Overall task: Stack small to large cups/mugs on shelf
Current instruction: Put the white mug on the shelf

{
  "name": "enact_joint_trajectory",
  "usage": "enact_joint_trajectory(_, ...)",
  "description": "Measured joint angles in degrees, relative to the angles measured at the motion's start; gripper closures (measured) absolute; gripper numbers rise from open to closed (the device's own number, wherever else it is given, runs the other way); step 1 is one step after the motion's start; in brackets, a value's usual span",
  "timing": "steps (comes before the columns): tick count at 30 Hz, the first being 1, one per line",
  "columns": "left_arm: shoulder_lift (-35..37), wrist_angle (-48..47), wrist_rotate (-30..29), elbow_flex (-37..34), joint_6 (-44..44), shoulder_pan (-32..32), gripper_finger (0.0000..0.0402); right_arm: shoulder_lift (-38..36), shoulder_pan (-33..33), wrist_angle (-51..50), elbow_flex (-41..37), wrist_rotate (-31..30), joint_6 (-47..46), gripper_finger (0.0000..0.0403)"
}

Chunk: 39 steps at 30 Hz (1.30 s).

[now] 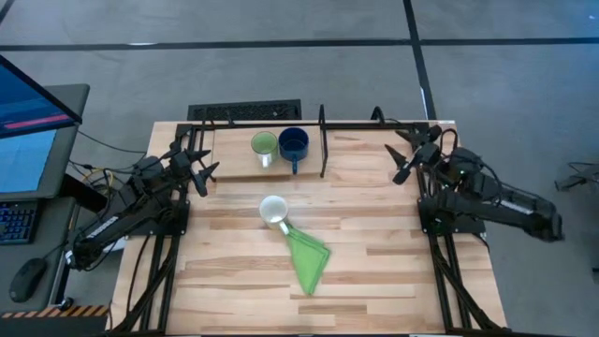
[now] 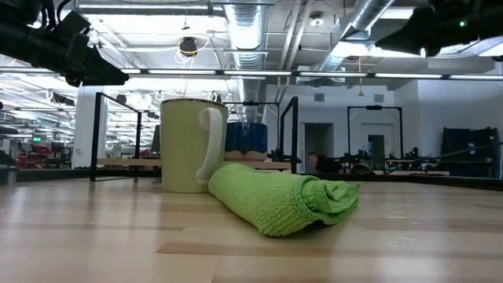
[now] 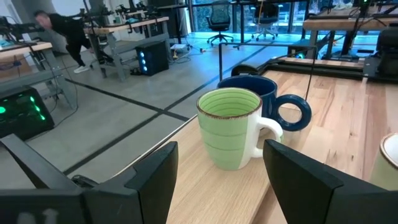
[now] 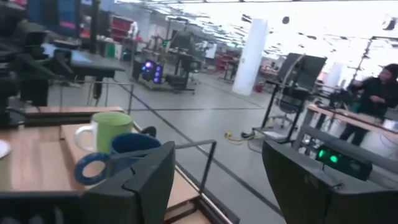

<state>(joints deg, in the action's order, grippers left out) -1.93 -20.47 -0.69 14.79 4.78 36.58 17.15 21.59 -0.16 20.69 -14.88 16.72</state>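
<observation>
The light green mug (image 1: 264, 145) with a white handle and the dark blue mug (image 1: 293, 143) stand side by side on the wooden base of the black rod shelf (image 1: 239, 167) at the table's far edge. The white mug (image 1: 272, 210) stands upright on the table's middle, with a folded green cloth (image 1: 307, 257) lying against its near side. My left gripper (image 1: 208, 173) hovers open to the left of the shelf mugs, and its wrist view faces the green mug (image 3: 231, 127). My right gripper (image 1: 404, 167) hovers open to the right of the shelf, apart from everything.
A black upright rod of the shelf (image 1: 323, 145) stands just right of the blue mug. The table top to the right of that rod is bare wood (image 1: 360, 154). A monitor and keyboard (image 1: 28, 140) sit off the table's left side. People show far off in the room.
</observation>
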Motion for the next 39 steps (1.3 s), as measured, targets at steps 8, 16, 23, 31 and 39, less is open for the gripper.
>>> enact_joint_trajectory(8,0.0,0.0,0.0,0.0,0.0,0.0,0.0173,-4.4,11.9,3.6,-5.9,12.6,-4.7,0.0138)
enact_joint_trajectory(16,0.0,0.0,0.2,0.0,0.0,0.0,0.0173,-9.4,16.1,4.6,-11.9,14.2,-7.5,0.0138)
enact_joint_trajectory(23,0.0,0.1,0.2,0.0,0.0,0.0,0.0173,-15.5,16.1,6.6,-16.5,15.1,-8.6,0.0138)
enact_joint_trajectory(31,0.0,2.8,3.4,0.1,-1.2,0.0,0.0173,-17.1,16.1,6.6,-20.2,15.1,-11.0,0.0138)
enact_joint_trajectory(39,-4.1,3.1,15.8,7.3,-1.5,0.0,0.0173,-17.0,16.1,5.1,-20.2,15.0,-11.2,0.0138)
